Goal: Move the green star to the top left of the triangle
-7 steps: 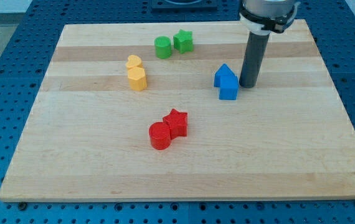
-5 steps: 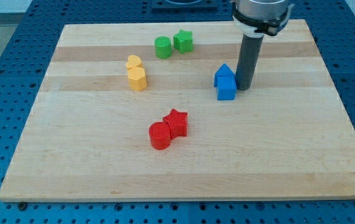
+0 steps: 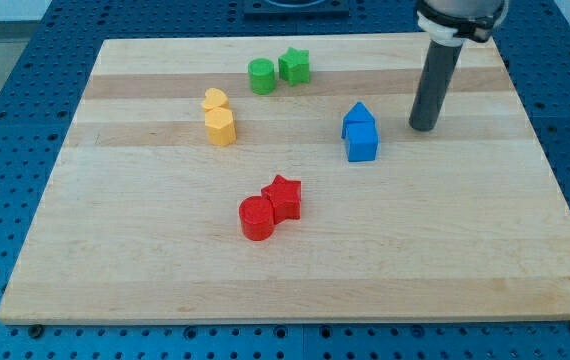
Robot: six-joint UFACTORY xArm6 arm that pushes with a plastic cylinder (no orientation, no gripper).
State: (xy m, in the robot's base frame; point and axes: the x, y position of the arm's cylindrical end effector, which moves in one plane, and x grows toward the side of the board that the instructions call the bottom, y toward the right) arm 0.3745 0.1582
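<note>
Fingers absent: my tip (image 3: 423, 127) touches nothing, right of the blue blocks (image 3: 361, 133). Small green plastic star block (image 3: 294, 67), light, rigid, slides; push its side.

My tip (image 3: 423, 127) stands right of the triangle (image 3: 358, 116), star (image 3: 294, 66) upper-left.

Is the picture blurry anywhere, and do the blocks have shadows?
Camera view: everything looks sharp, even my tip, right of the blue blocks. The light is soft and even, so the red blocks and the green star cast only faint shadows on the board, with no glare.
</note>
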